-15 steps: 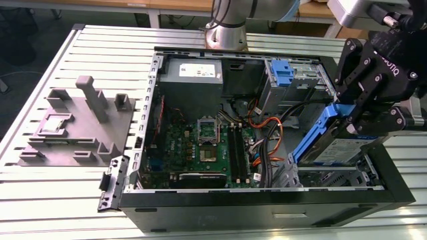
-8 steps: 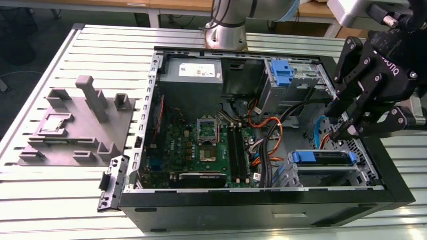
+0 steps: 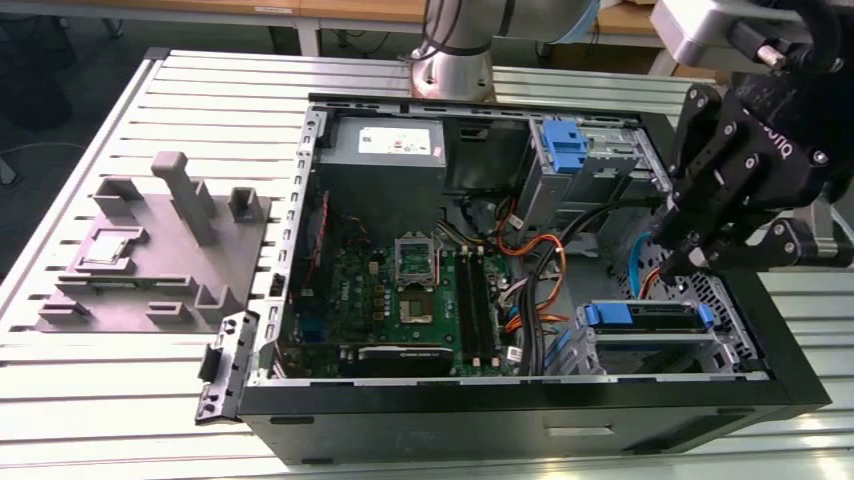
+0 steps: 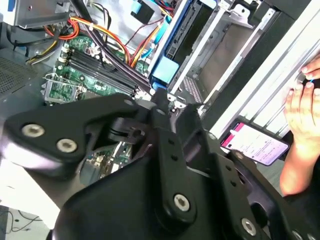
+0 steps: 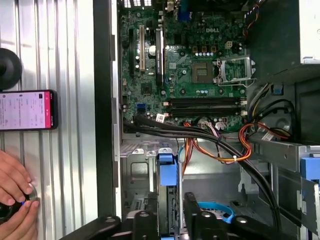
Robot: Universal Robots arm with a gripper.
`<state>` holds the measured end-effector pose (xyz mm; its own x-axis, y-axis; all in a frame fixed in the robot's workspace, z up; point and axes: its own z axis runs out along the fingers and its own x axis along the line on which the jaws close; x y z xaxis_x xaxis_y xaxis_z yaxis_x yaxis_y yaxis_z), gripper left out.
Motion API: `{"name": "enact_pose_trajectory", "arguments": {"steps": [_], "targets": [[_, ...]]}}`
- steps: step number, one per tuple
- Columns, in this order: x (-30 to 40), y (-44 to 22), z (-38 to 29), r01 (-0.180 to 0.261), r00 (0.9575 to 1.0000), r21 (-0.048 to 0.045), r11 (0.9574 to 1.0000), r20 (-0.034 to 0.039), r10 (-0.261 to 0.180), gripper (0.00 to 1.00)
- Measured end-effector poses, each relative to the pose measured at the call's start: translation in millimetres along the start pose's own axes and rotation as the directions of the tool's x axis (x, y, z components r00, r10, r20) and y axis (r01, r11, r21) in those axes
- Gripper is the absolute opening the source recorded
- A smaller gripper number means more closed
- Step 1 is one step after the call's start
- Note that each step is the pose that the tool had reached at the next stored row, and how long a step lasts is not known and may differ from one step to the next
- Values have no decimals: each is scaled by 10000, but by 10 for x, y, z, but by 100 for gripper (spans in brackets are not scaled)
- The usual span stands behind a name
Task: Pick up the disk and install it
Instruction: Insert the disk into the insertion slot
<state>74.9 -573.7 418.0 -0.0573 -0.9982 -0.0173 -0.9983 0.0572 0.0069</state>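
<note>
The disk (image 3: 650,316) sits in the drive bay at the near corner of the open computer case (image 3: 534,400), on the exterior view's right. Its blue carrier edge faces up over a silver-grey body. My black gripper (image 3: 687,262) hangs just above that bay, pointing straight down, and is open with a narrow gap and nothing between its fingers. In the first wrist view the two fingers (image 5: 147,220) stand either side of the disk's blue edge (image 5: 167,172), which lies beyond the gripper (image 5: 171,212). In the second wrist view the disk's blue edge (image 4: 165,70) shows just past the gripper (image 4: 157,100).
Orange and black cables (image 3: 541,260) run between the motherboard (image 3: 400,290) and the bay. A second blue bracket (image 3: 563,140) sits in the far bay. A grey fixture (image 3: 147,250) stands on the slotted table. A person's hand (image 5: 12,195) and a phone (image 5: 25,110) lie beside the case.
</note>
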Motion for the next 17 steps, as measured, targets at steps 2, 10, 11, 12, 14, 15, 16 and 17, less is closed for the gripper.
{"name": "enact_pose_trajectory", "arguments": {"steps": [2, 10, 11, 12, 14, 15, 16, 17], "targets": [[1, 0, 26, 1, 10000, 41, 10000, 2, -1, 30], [3, -1, 168, 2, 10000, 78, 10000, 4, -2, 10], [3, -1, 186, 2, 10000, 78, 10000, 4, -2, 10], [4, -1, 206, 2, 10000, 78, 10000, 5, -2, 10], [4, -1, 242, 2, 10000, 79, 10000, 6, -2, 10], [4, -2, 260, 3, 10000, 78, 10000, 5, -3, 10], [5, -2, 278, 2, 10000, 79, 10000, 5, -2, 10], [5, -2, 296, 2, 10000, 78, 10000, 5, -2, 10]]}}
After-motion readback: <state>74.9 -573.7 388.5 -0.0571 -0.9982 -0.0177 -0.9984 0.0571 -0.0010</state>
